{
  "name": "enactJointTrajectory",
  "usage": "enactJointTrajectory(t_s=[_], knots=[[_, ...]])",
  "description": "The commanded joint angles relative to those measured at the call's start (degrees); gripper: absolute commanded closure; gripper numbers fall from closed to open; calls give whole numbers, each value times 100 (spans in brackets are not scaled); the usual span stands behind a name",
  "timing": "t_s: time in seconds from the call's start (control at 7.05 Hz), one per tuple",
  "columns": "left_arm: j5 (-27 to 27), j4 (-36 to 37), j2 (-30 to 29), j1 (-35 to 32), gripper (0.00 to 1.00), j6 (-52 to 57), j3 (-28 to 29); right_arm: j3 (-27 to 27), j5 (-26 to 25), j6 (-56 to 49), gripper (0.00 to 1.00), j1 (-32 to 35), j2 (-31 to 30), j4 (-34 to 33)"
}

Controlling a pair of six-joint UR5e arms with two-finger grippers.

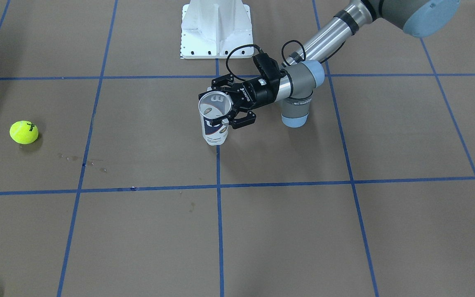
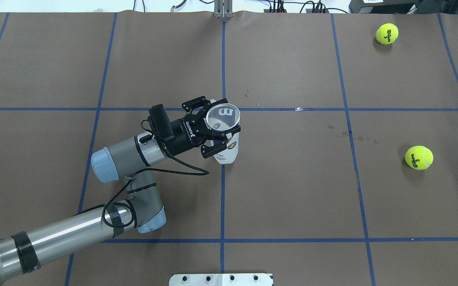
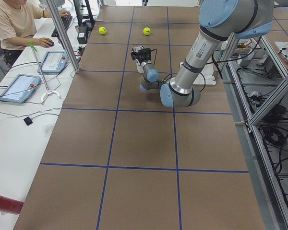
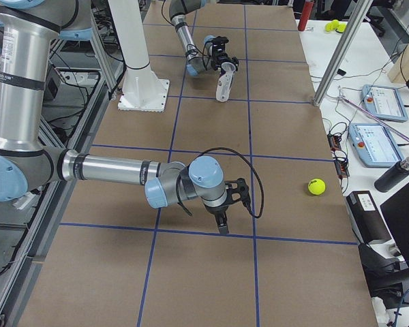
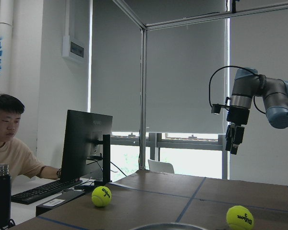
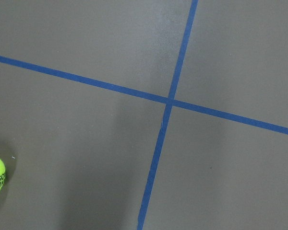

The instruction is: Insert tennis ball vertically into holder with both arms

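The clear plastic holder (image 2: 227,153) is held upright in the air mid-table above matte brown paper (image 2: 292,190) gridded with blue tape (image 2: 284,240). The left gripper (image 2: 222,124) is clamped around its round rim. Seen from overhead, a fuzzy yellow ball (image 2: 419,157) lies at its three o'clock and a second ball (image 2: 387,33) at two. The right gripper (image 4: 223,226) is apart.

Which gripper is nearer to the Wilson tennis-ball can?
Left. The left gripper clasps the Wilson tennis-ball can near its open rim; the right gripper hangs over the table far away, toward its right end.
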Motion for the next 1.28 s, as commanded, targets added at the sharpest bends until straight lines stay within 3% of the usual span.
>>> enactJointTrajectory(t_s=[0.0,0.14,1.13], knots=[[-3,3,0,0,14,8,5,67,10,176,0,0,-13,6],[-3,3,0,9,10,8,-4,67,10,176,0,0,-13,6],[-3,21,88,36,8,25,5,76,45,185,0,0,-13,6]])
